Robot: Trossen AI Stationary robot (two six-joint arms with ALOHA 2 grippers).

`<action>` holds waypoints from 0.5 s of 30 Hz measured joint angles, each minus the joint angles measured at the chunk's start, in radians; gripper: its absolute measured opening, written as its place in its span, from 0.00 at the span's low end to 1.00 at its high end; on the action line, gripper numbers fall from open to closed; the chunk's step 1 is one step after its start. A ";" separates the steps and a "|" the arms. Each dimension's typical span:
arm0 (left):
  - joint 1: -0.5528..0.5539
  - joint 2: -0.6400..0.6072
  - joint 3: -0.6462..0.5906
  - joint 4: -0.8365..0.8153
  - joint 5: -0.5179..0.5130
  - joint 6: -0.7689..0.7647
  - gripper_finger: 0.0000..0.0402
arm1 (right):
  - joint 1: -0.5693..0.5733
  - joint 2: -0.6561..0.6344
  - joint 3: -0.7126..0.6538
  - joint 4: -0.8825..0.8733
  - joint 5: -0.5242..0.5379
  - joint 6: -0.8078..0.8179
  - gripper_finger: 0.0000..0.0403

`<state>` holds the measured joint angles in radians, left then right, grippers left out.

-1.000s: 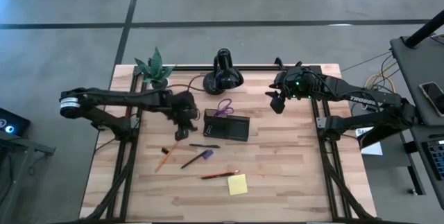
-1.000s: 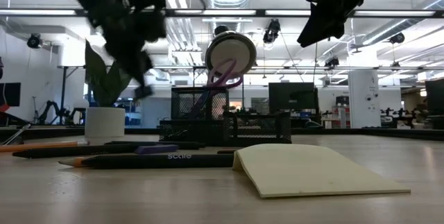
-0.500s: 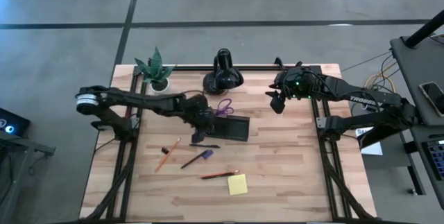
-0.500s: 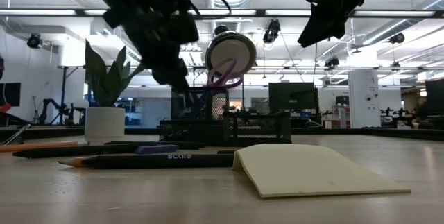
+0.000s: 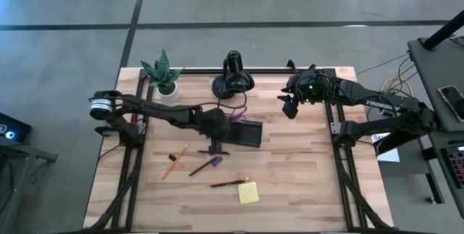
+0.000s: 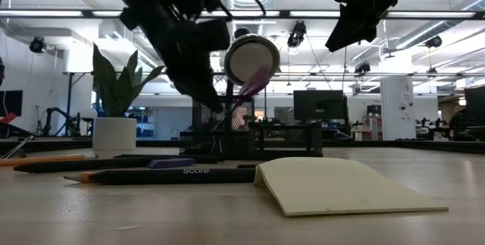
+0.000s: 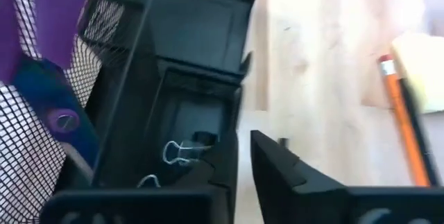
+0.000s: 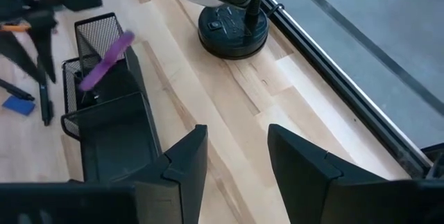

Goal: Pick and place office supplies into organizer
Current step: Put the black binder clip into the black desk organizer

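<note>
My left gripper [image 5: 216,143] hangs over the near-left corner of the black mesh organizer [image 5: 245,134]. Its fingers are shut to a narrow slit [image 7: 244,158], and I see nothing between them. Below it, the organizer's tray [image 7: 187,57] holds binder clips [image 7: 177,153]. The purple-handled scissors [image 5: 237,114] stand in the mesh cup, handles up. A black pen [image 5: 225,151], a purple-tipped pen [image 5: 205,166], two orange pencils [image 5: 230,182] [image 5: 176,161] and the yellow sticky pad [image 5: 248,193] lie on the table. My right gripper [image 5: 288,107] waits open, raised over the far right.
A glossy black lamp [image 5: 233,78] and a potted plant [image 5: 163,74] stand at the far edge behind the organizer. Bare wood [image 5: 304,169] stretches to the right of the organizer and the pad.
My left gripper has moved toward the table's right, from left of the organizer to over its near-left corner, and has come lower. The loose items on the table lie where they were.
</note>
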<state>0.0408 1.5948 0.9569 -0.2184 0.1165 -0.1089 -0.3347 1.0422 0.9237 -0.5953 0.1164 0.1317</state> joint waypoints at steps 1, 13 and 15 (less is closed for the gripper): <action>-0.002 -0.013 -0.001 -0.002 -0.003 -0.016 0.11 | 0.000 0.000 0.000 0.000 0.000 -0.002 0.36; -0.087 -0.300 -0.011 -0.587 -0.005 -0.168 0.31 | 0.001 0.000 0.000 -0.001 0.013 -0.042 0.35; -0.131 -0.356 -0.029 -0.680 0.021 -0.108 0.29 | 0.000 0.000 0.000 0.002 0.019 -0.061 0.35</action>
<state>-0.0907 1.2388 0.9275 -0.8982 0.1377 -0.2174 -0.3344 1.0424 0.9237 -0.5938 0.1356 0.0705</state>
